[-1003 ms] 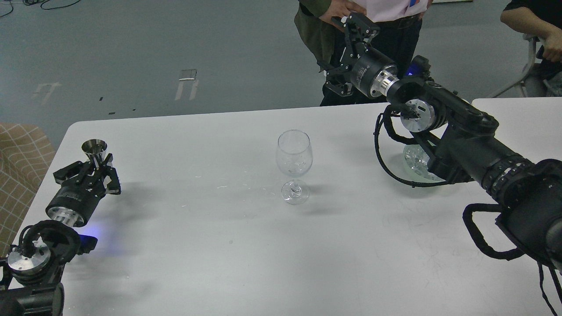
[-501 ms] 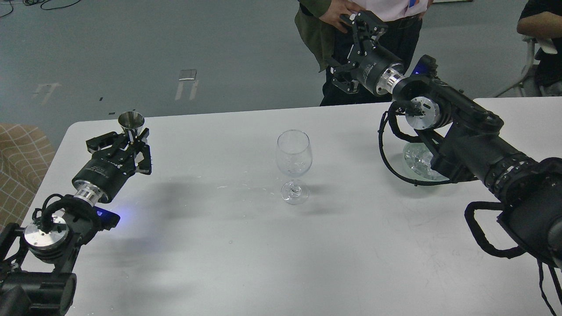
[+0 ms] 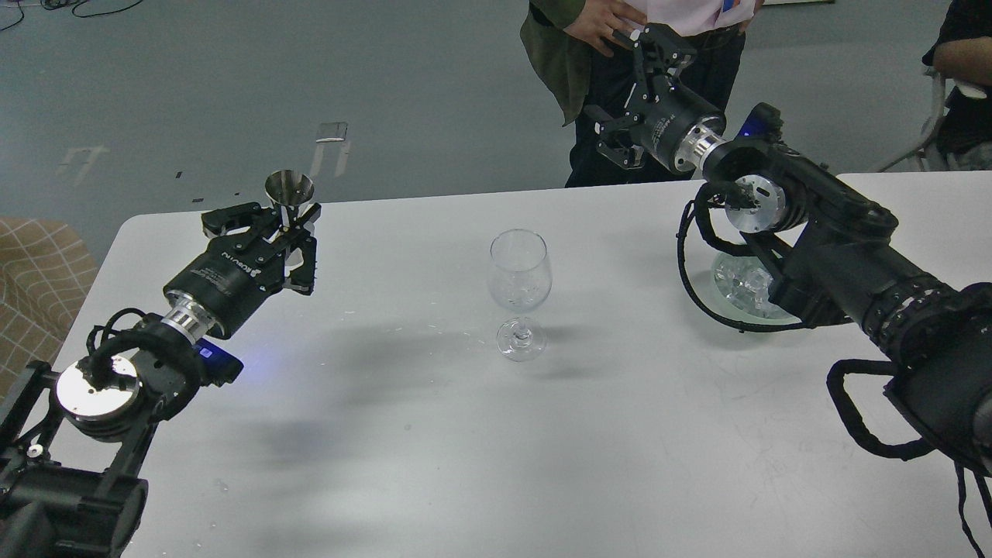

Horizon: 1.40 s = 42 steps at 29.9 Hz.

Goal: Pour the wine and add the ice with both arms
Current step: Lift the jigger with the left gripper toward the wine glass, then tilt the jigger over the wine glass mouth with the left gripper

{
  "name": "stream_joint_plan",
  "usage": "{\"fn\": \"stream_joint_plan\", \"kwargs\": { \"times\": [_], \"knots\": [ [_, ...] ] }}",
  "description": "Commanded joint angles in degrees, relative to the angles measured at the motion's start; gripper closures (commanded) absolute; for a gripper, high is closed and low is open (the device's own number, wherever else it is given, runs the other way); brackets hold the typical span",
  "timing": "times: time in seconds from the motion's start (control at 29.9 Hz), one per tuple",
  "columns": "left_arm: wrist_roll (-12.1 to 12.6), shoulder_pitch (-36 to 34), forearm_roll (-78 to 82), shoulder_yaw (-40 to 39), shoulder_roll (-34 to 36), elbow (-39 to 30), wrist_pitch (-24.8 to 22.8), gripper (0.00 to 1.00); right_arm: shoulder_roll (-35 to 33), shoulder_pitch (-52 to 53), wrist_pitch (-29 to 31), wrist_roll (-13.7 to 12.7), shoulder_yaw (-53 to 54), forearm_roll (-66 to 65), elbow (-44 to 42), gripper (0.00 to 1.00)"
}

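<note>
Wine glass [image 3: 520, 294] mid-table [image 3: 434, 434]; ice [image 3: 742, 285] far right.

Two black jointed arms: left arm [image 3: 116, 372], right arm [image 3: 837, 256]. Silver metal joint discs, looped black cables, small blue lights, white lettering on left wrist housing.

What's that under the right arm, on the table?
A clear glass dish sits there with ice inside: a few glassy lumps show. The right arm and its cable loop cover the dish's right half, so how much ice it holds can't be seen.
</note>
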Motion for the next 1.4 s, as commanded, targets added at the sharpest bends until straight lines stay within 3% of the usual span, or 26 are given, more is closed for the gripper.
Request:
{"fn": "stream_joint_plan", "kwargs": {
  "times": [0.0, 0.27, 0.33, 1.37],
  "knots": [
    [1.0, -0.2, 2.4, 0.6, -0.5, -2.3, 2.0, 1.00, -0.2, -0.4, 0.1, 0.0, 0.0, 0.0, 0.1, 0.00],
    [2.3, -5.3, 6.4, 6.9, -0.6, -4.6, 6.9, 1.00, -1.0, -1.2, 0.2, 0.0, 0.0, 0.0, 0.3, 0.00],
    [3.6, -7.3, 7.2, 8.3, -0.7, -5.0, 8.6, 1.00, -1.0, -1.2, 0.2, 0.0, 0.0, 0.0, 0.3, 0.00],
    [6.2, -17.3, 14.2, 19.7, -3.5, -4.7, 15.6, 1.00, -0.7, -1.2, 0.3, 0.1, 0.3, 0.0, 0.5, 0.00]
  ]
}}
